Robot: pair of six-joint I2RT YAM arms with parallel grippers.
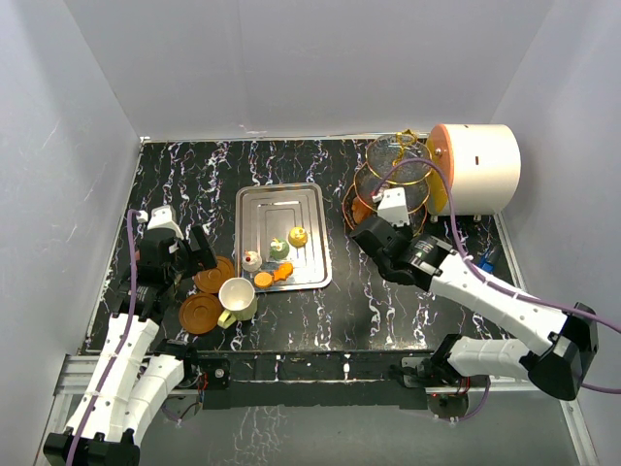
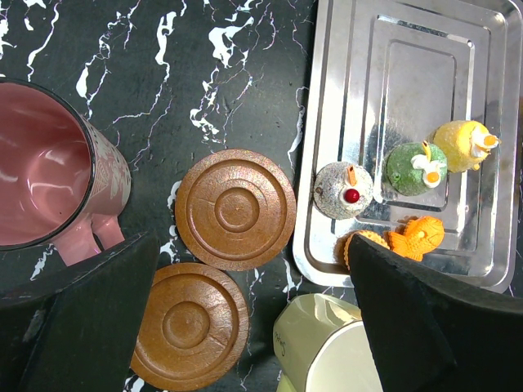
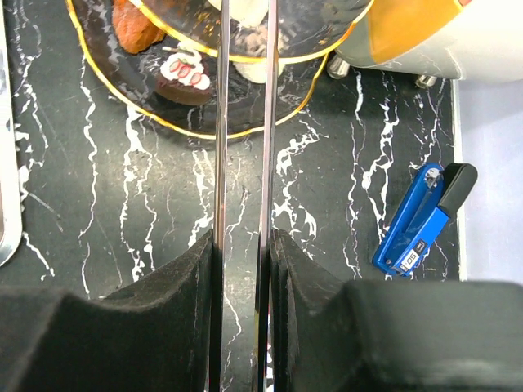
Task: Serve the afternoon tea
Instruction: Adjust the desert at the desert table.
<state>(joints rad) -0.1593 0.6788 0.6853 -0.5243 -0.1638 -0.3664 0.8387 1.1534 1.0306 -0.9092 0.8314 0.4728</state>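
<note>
Left arm (image 1: pixel 124 361): yours rises from the near-left base, elbow low, wrist bent forward.
Left pincer (image 2: pixel 252 243): your jaws stand spread wide, pointing down.
Right arm (image 1: pixel 490 291): yours folds at the far right, forearm reaching left.
Right pincer (image 3: pixel 243 238): your fingers clamp the metal tongs (image 3: pixel 221 122).

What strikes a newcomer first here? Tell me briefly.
The gold-framed glass stand at the far right, beside a big white cylinder, with the right gripper clamping metal tongs aimed at it. Mid-table, a steel tray holds small colourful cakes; brown saucers and cups sit to its left.
</note>
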